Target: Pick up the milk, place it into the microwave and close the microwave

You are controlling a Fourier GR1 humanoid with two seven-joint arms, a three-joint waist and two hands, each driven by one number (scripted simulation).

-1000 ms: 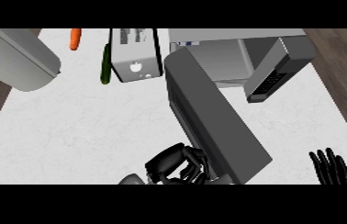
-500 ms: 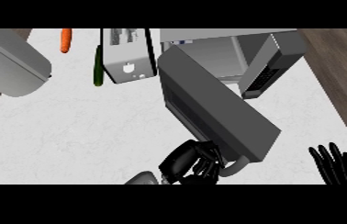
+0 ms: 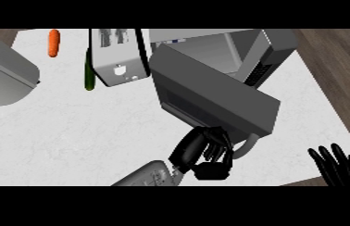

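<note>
**Left robot hand at the microwave door, milk out of sight**

Nearest, at the surface's (image 3: 82,128) near edge, the left robot hand (image 3: 202,153) comes up on its grey forearm (image 3: 147,176). Its dark fingers are curled and pressed against the lower edge of the microwave door (image 3: 212,104), close to the pale door handle (image 3: 249,144), which bends down beside them. Whether the fingers grip the handle or only push at the door edge cannot be told.

At the near right corner the right robot hand (image 3: 329,164) rests with fingers straight and spread, pointing up, holding nothing and well apart from the microwave.

Farther in, the door stands partly swung, a broad grey panel slanting across the middle of the surface. Behind it the microwave (image 3: 273,53) sits toward the far right corner, its pale inside open to view above the door's top edge. The milk cannot be seen; the door hides most of the chamber, so its place cannot be told.

Just left of the microwave, a toaster (image 3: 120,63) stands at the far edge. A green cucumber (image 3: 89,72) lies just beside the toaster's left side, and an orange carrot (image 3: 53,42) lies nearer the far left corner. A grey object (image 3: 15,77), partly cut off, sits at the left edge.
</note>
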